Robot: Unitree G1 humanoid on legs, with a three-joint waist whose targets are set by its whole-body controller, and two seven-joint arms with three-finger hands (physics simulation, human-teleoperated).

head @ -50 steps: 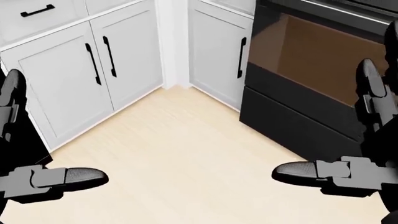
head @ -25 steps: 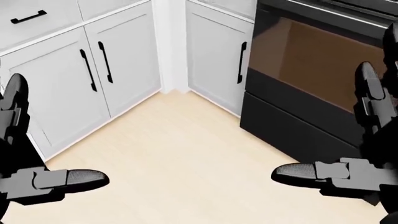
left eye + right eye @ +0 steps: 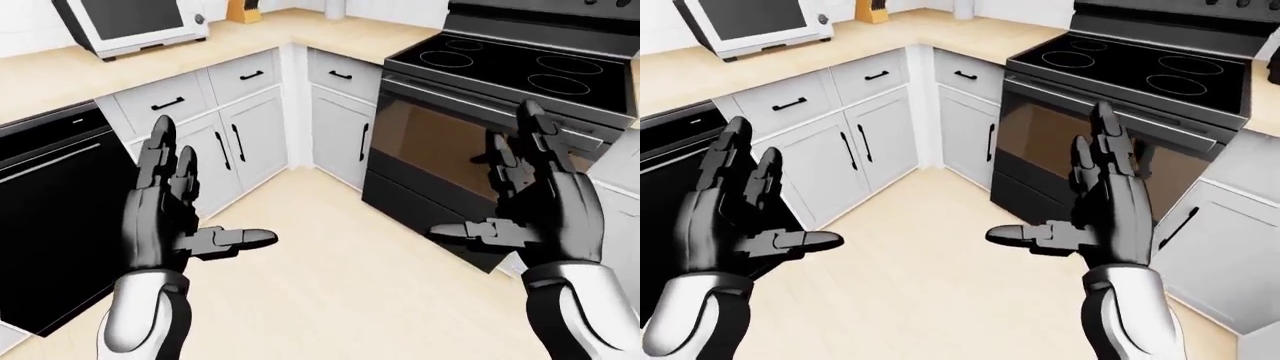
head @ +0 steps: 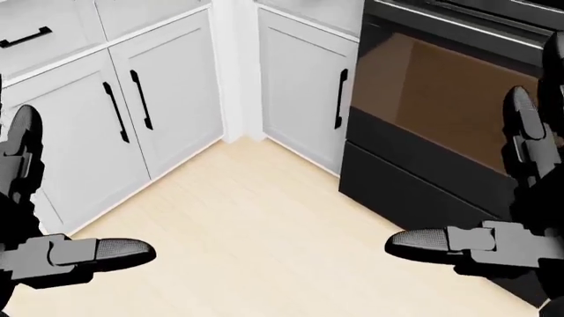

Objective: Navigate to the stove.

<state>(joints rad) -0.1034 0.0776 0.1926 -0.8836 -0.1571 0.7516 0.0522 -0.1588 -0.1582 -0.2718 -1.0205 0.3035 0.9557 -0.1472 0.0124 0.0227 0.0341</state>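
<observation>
Your stove (image 3: 500,82) stands upper right of the eye views, a heavy fixed appliance you only walk up to, nothing to grip, both robot hands (image 3: 170,217) (image 3: 540,202) spread and empty.

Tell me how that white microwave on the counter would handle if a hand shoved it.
The microwave looks boxy and broad-based, so it would probably slide on the wooden counter rather than tip. It likely feels heavy for one hand. Its pale door could be glass, so possibly fragile.
</observation>
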